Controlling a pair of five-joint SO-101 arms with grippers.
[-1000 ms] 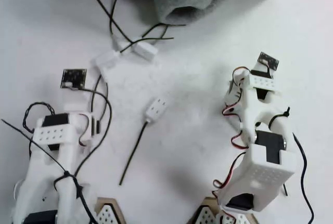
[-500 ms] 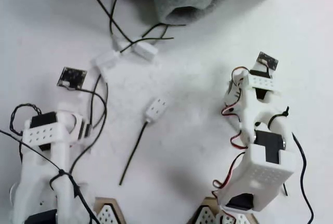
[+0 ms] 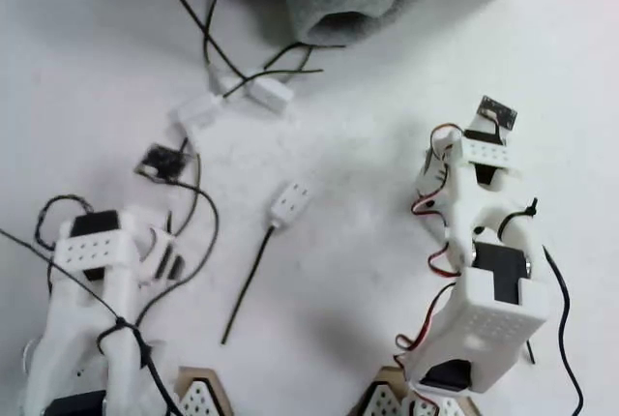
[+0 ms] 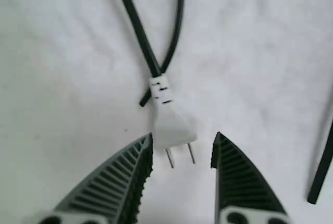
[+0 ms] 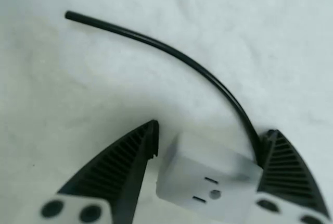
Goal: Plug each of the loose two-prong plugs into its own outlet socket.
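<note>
left pincer (image 4: 184,136) spread over the desk (image 4: 62,78), two-prong plug (image 4: 167,125) lying flat between its tips, prongs (image 4: 169,158) pointing back at the pincer, one finger right against the plug body. right pincer (image 5: 214,127) also spread, straddling the outlet socket (image 5: 205,179), slot face toward the wrist camera, nothing clamped

risks as I see them:
- closing left from here likely catches the narrow prong end, so the plug twists or squirts out
- even if it holds, prongs face into the pincer, no good for insertion
- stiff looped plug cord (image 4: 136,26) may tug it askew
- unclamped socket would skate on push-in
- socket cord (image 5: 156,45) runs by one finger, could get nipped

vs 1 s ago, high view: left arm (image 3: 92,271) has swung its camera board (image 3: 162,162) toward desk centre; right arm (image 3: 484,242) unmoved
</note>
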